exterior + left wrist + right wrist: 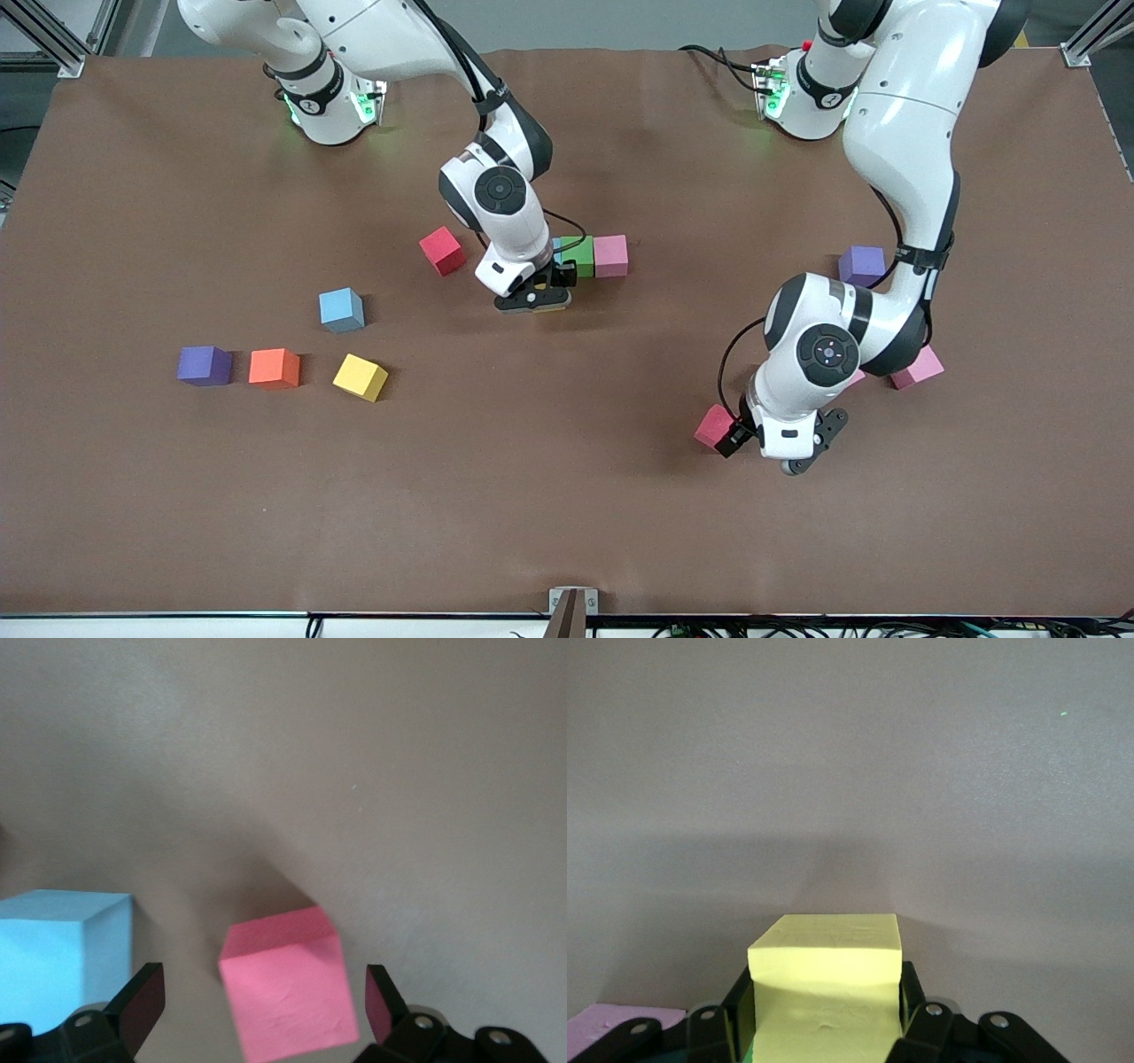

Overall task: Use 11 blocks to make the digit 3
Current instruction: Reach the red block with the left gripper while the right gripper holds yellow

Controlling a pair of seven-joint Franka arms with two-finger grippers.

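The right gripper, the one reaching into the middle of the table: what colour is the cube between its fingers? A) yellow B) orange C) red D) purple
A: in the right wrist view a yellow cube sits between the fingers of the right gripper, beside the green cube and pink cube in the middle of the table.

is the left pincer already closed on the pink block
No, the left pincer stands wide open, with a clear gap on each side of the pink block that sits between its fingers.
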